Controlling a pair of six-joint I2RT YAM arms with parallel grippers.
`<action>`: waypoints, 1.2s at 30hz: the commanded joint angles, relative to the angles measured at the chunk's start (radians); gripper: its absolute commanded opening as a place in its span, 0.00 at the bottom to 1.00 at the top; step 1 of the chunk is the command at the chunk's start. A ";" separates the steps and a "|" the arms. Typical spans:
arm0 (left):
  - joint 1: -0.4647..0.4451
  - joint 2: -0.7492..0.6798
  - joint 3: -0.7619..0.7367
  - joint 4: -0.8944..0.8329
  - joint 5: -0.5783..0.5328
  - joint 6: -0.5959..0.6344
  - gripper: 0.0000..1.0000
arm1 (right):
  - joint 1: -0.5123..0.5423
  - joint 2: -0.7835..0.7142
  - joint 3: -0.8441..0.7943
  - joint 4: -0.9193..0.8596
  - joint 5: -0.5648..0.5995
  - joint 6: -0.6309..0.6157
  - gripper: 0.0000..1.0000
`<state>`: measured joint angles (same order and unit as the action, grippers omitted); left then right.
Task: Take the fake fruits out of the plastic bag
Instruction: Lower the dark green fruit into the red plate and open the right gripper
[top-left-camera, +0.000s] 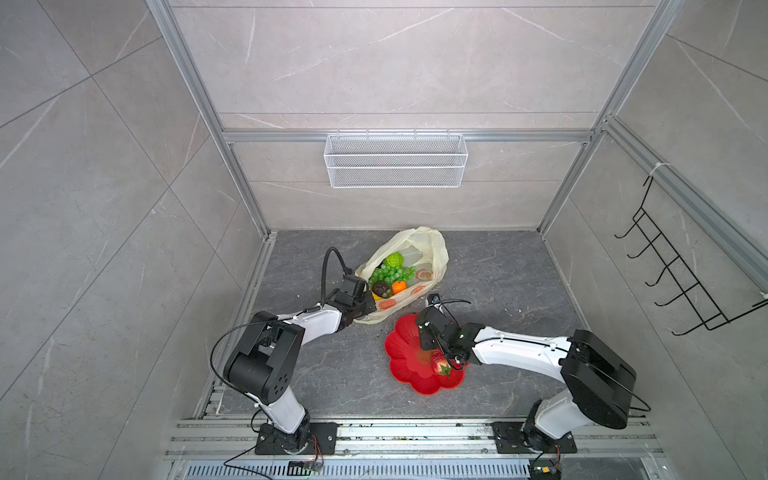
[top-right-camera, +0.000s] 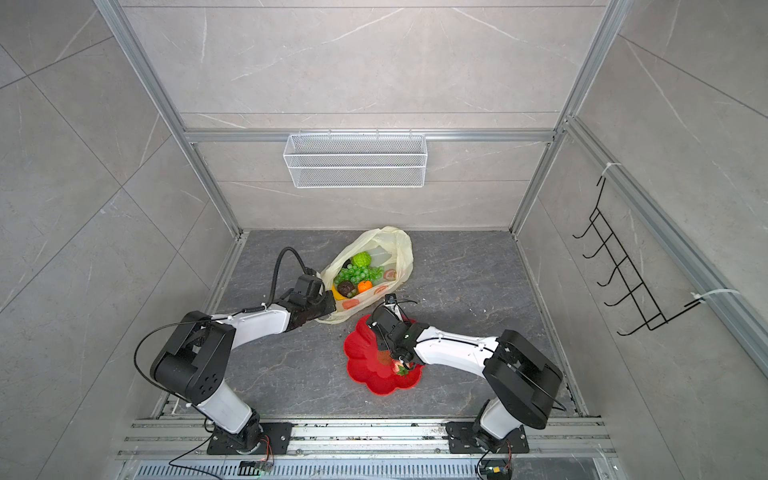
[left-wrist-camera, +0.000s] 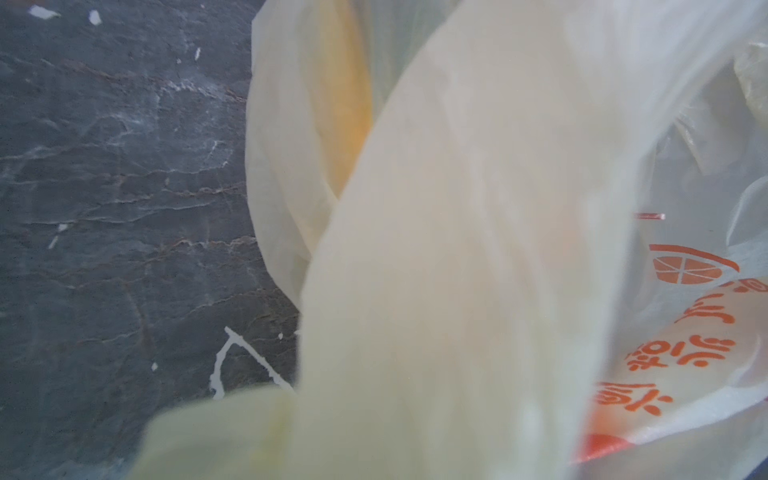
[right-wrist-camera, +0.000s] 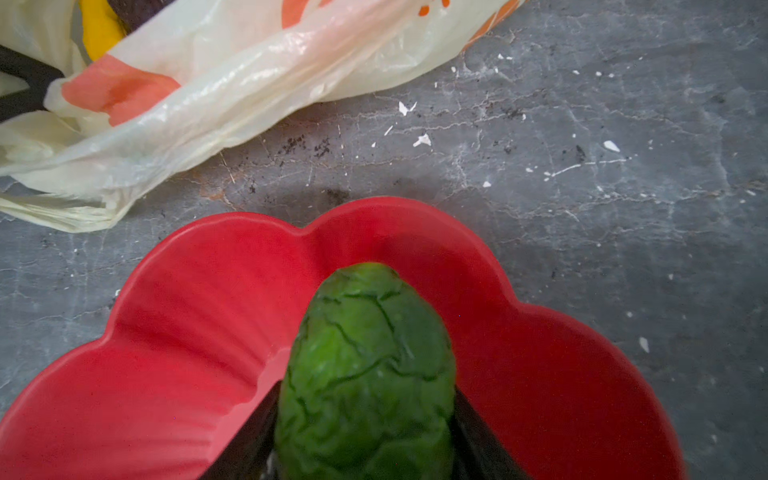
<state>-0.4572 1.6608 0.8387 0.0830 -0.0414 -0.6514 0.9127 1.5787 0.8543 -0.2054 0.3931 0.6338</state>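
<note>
- The left end effector (top-left-camera: 362, 308) is at the near left edge of the bag (top-left-camera: 432, 249). Its tips are buried in the film, but it looks clamped shut on that rim, and its wrist view is almost all bunched cream plastic.
- The bag lies slumped on the dark surface (top-left-camera: 498, 282) with its mouth gaping upward. It is thin, crinkly and limp, so I'd expect it to drag along unless the rim is pinned.
- Inside the bag are a bumpy green ball (top-left-camera: 392, 260), a grape bunch (top-left-camera: 390, 274), a dark avocado (top-left-camera: 380, 288), an orange (top-left-camera: 399, 286) and a sliver of banana (top-left-camera: 377, 296). They sit just past the left end effector and well apart from the right one.
- They look light and hard. I'd take the round ones across the middle and the knobbly grapes by the thick of the bunch.
- The right end effector (right-wrist-camera: 365, 388) is about half open, with a green avocado (right-wrist-camera: 365, 332) gripped between its dark fingers (right-wrist-camera: 249, 436). It hangs over the red plate (top-left-camera: 403, 357), just beside the bag.
- A strawberry (top-left-camera: 439, 362) lies on the plate.
</note>
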 joint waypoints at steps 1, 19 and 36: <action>0.006 -0.027 -0.004 0.017 0.008 -0.002 0.01 | 0.008 0.035 -0.007 0.017 0.040 0.018 0.55; 0.006 -0.031 -0.010 0.019 0.002 0.001 0.02 | 0.012 0.104 0.009 0.014 0.060 0.046 0.66; 0.006 -0.030 -0.010 0.021 0.008 -0.003 0.02 | 0.013 0.007 0.040 -0.075 0.094 0.050 0.86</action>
<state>-0.4572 1.6608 0.8314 0.0837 -0.0418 -0.6514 0.9211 1.6337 0.8623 -0.2287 0.4465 0.6788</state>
